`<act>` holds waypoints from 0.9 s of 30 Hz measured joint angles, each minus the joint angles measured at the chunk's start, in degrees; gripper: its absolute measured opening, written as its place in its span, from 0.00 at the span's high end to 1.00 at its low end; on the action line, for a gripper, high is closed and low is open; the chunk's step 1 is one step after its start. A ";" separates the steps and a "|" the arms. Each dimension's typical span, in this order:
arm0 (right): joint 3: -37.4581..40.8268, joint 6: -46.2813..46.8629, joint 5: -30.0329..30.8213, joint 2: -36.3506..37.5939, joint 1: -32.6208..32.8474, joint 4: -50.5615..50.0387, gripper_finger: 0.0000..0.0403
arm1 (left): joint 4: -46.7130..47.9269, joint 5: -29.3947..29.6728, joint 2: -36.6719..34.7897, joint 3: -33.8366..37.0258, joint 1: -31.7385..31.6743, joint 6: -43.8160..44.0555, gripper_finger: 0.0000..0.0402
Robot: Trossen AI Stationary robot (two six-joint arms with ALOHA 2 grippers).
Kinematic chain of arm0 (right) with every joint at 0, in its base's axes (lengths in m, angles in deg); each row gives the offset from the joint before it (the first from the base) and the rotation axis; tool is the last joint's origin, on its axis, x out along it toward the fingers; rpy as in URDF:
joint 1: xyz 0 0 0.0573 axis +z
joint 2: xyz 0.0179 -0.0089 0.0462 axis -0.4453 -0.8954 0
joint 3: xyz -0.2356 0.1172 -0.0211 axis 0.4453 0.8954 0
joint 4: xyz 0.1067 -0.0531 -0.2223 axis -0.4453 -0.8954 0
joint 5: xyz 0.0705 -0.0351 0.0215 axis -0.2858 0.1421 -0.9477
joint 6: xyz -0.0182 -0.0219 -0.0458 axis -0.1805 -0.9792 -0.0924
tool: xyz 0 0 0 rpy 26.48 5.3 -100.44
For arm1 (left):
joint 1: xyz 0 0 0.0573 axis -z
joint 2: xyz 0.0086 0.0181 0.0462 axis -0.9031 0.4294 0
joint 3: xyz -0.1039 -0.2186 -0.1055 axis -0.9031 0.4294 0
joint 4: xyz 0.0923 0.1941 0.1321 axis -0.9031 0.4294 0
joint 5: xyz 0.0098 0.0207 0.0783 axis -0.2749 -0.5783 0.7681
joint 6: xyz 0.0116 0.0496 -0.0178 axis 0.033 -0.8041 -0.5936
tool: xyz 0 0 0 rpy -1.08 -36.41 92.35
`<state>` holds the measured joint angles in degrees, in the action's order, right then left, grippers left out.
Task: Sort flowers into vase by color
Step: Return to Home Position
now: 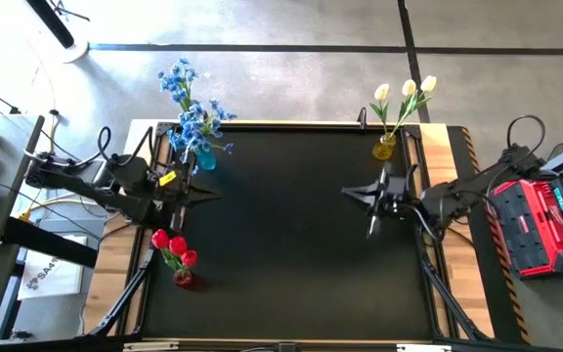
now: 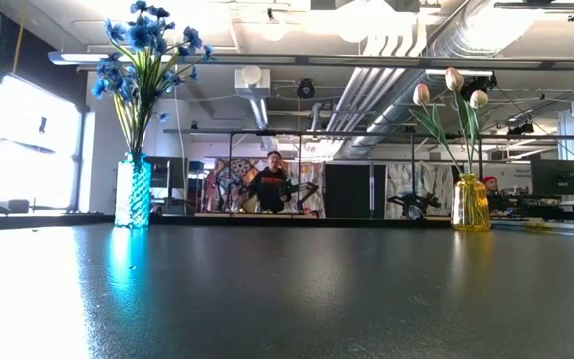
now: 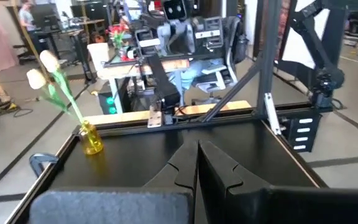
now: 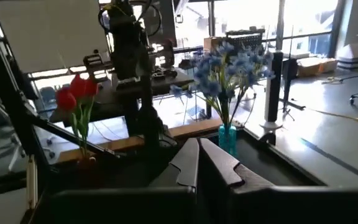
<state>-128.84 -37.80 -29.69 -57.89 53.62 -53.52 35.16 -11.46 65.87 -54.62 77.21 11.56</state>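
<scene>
Three vases stand on the black table [image 1: 291, 254]. The blue vase [image 1: 204, 158] holds several blue sprays [image 1: 189, 103], the yellow vase [image 1: 385, 150] three cream tulips [image 1: 406, 90], and the red vase [image 1: 183, 280] at the left edge three red tulips [image 1: 174, 246]. The left gripper [image 1: 213, 194] and right gripper [image 1: 347, 192] face each other over the table, both pinched closed and empty.

The dark left arm [image 1: 96, 186] and dark right arm [image 1: 457, 200] sat folded low at opposite sides of the black worktop [image 1: 291, 264]. The left end effector [image 1: 211, 196] and the right end effector [image 1: 348, 192] pointed inward towards each other, each with its fingers pressed together.
</scene>
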 joint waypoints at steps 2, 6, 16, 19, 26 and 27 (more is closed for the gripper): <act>4.58 0.72 -3.73 2.62 -1.81 3.64 1.00 | -0.98 0.02 -1.47 2.41 -1.06 0.99 1.00; 12.01 0.95 -12.78 6.55 -5.76 10.96 1.00 | -1.22 0.03 -5.05 7.23 -3.18 4.47 1.00; 21.31 0.54 -28.76 17.39 -17.01 10.65 1.00 | -1.39 0.04 -14.97 17.20 -5.30 8.96 1.00; 24.76 0.97 -30.64 22.25 -19.19 10.54 1.00 | -1.56 0.05 -17.10 19.21 -5.29 9.15 1.00; 30.54 1.16 -31.74 34.07 -21.64 5.72 1.00 | -4.81 1.42 -16.49 24.35 -6.29 9.31 1.00; 31.37 1.72 -31.90 35.66 -21.89 4.98 1.00 | -4.83 0.84 -15.95 25.23 -6.73 9.95 1.00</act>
<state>-97.47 -36.08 -61.59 -22.23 31.73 -48.54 30.33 -10.62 49.92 -29.39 70.48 21.51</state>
